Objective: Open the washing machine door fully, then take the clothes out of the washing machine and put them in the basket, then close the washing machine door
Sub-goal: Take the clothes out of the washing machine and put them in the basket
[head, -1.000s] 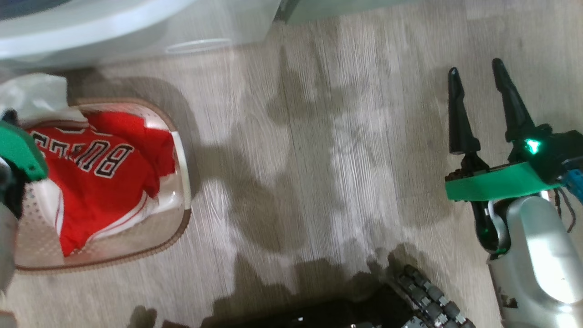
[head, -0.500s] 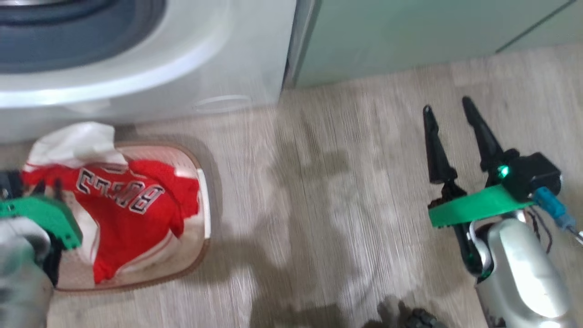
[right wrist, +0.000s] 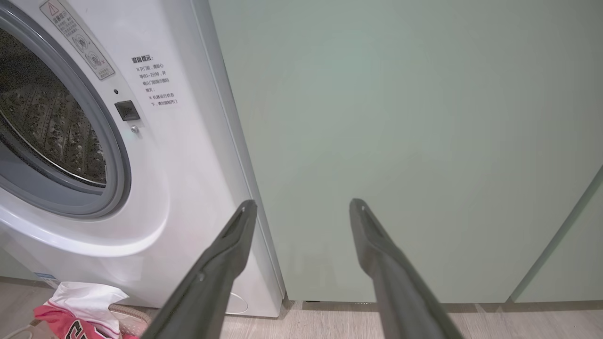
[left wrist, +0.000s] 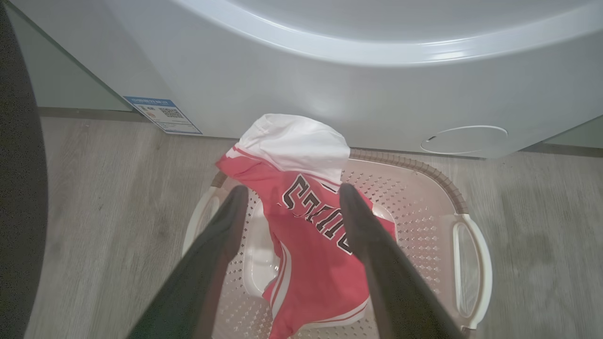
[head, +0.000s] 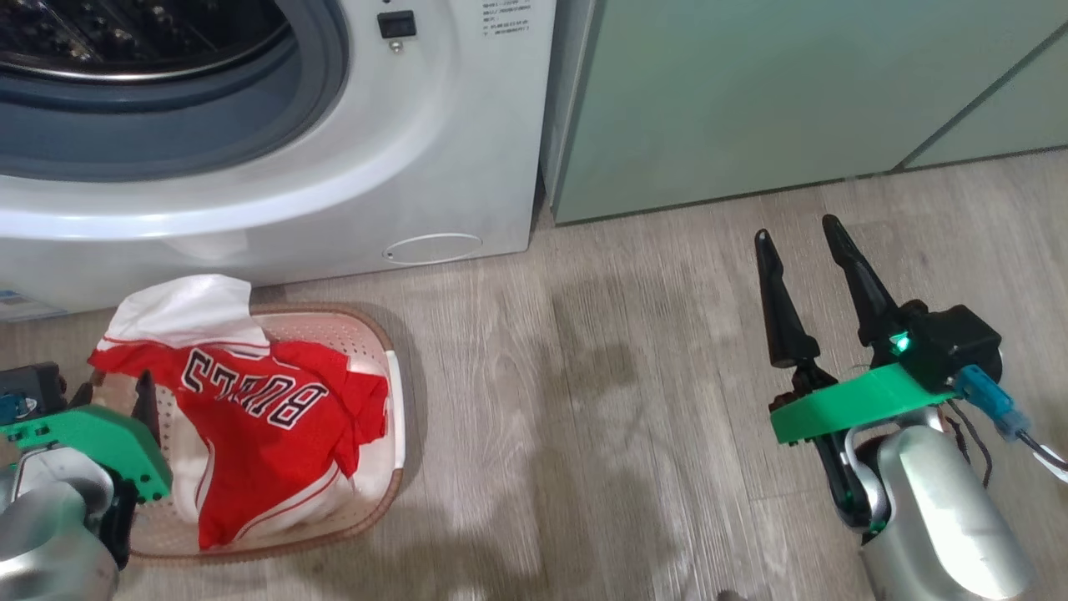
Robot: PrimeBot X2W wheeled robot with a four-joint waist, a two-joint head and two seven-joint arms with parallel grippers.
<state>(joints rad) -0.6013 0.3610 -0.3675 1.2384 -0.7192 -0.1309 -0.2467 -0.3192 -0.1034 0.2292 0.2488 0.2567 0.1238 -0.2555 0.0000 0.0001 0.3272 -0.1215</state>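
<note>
The clothes, a red garment with white panels, lie loose in the cream basket on the floor, one white part hanging over its far rim. In the left wrist view my left gripper hovers open just above the clothes and the basket, holding nothing. It sits at the basket's left side in the head view. My right gripper stands open and empty over bare floor at the right, pointing at the cabinet. The washing machine shows its uncovered drum. The washing machine door is partly in view at the left of the left wrist view.
Pale green cabinets stand right of the machine. The basket sits close against the machine's front, near a blue-white sticker. Wood floor lies open between basket and right arm. A dark curved edge borders the left wrist view.
The head camera has tilted up, bringing the machine and cabinets into view. My left gripper has opened over the basket, and the clothes stay in it. The right gripper stays open.
</note>
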